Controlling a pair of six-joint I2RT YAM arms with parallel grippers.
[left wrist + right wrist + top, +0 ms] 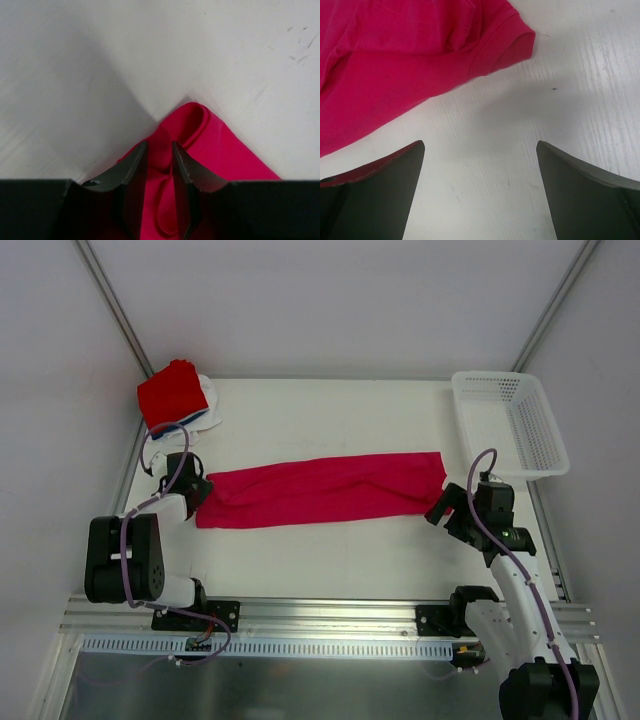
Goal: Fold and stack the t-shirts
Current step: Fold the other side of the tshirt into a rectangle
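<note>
While the left gripper (159,144) seemingly pinches the pink shirt (320,490), the right gripper (480,143) gapes wide beside it.

The crimson-pink t-shirt (320,490) is soft matt cloth, the bench (330,560) smooth, faintly scuffed white, and the basket (505,420) white plastic mesh.

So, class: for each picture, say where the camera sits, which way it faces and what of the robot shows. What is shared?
Top external: above and behind the robot, facing down on the table; left arm and right arm show.
Left wrist: on the left arm, facing down along the left gripper, which pinches a fold of the crimson-pink t-shirt.
Right wrist: on the right arm, facing down past the open right gripper at the table beside the shirt's end.
Shared: that shirt, in all three.
</note>
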